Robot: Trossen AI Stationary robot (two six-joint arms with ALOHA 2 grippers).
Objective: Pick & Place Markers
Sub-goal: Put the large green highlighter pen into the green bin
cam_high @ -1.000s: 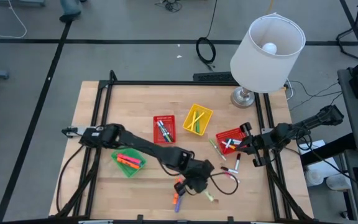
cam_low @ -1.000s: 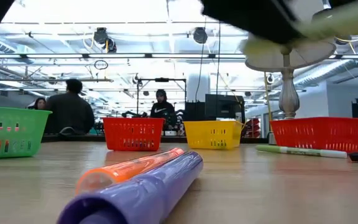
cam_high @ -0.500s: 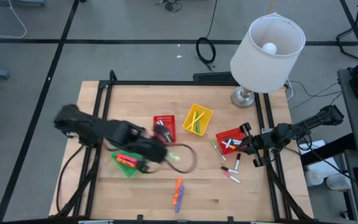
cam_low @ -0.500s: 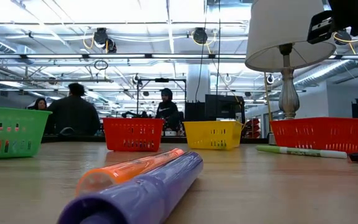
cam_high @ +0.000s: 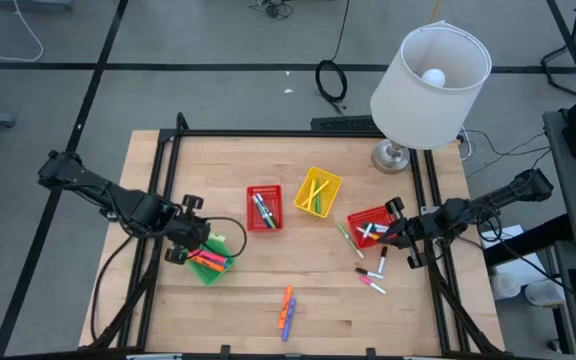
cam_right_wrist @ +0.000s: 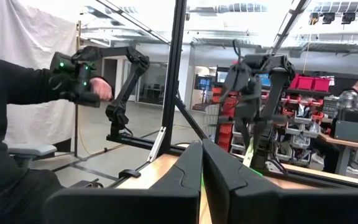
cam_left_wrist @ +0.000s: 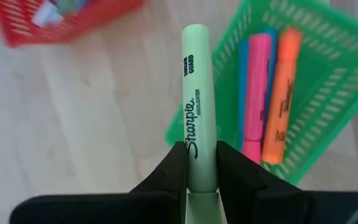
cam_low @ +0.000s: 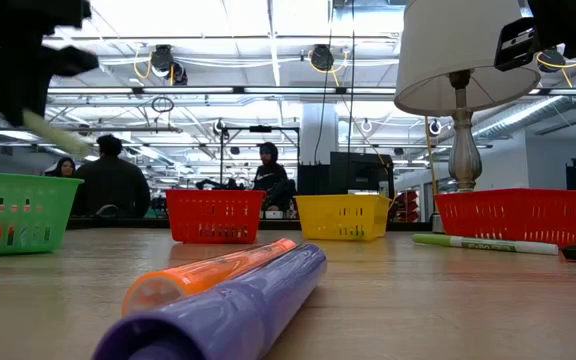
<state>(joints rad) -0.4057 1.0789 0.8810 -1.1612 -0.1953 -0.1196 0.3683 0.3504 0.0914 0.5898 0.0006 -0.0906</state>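
Left gripper (cam_left_wrist: 201,177): clamped on a pale green highlighter (cam_left_wrist: 197,106), which sticks straight out past the fingertips; hovering over the far edge of the green basket (cam_high: 206,264).
Green basket contents: pink marker (cam_left_wrist: 255,93), orange marker (cam_left_wrist: 279,93) and a blue one lying side by side, just beyond the held highlighter's tip side.
Middle red basket (cam_high: 264,208): ahead and to the right of the left gripper, a few markers inside.
Loose pair: orange marker (cam_high: 286,300) and purple marker (cam_high: 286,322) lying together on the table (cam_high: 168,320), well apart from both grippers.
Yellow basket (cam_high: 318,192): between the two arms, yellow markers inside.
Right red basket (cam_high: 368,226): just beside the right gripper, markers inside; a few more markers (cam_high: 373,278) lie loose near it.
Right gripper (cam_right_wrist: 202,163): fingers pressed together, nothing between them, parked at the table's right edge.
Lamp (cam_high: 430,75): behind the right gripper.
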